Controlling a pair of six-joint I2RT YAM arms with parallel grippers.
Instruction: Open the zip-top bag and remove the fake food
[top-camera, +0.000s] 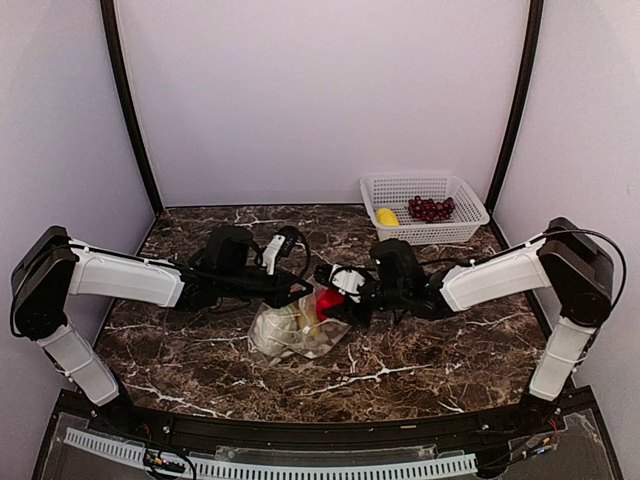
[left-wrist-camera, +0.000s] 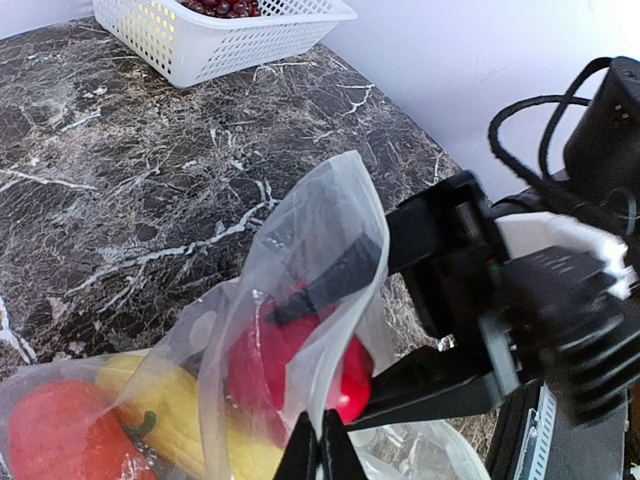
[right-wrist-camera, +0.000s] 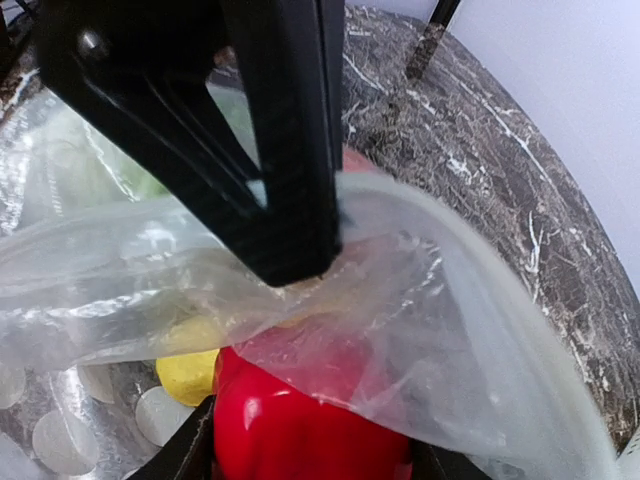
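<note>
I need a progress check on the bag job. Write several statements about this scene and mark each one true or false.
1. The left end effector is shut on the edge of the zip-top bag. True.
2. The white basket has nothing in it. False: it holds a yellow lemon and purple grapes.
3. The right end effector reaches into the bag's mouth, with its fingers on either side of the red piece. True.
4. The red piece lies out on the marble, clear of the bag. False: it is inside the bag's mouth, under the plastic film.
5. The basket stands at the far left corner. False: it is at the far right.
</note>
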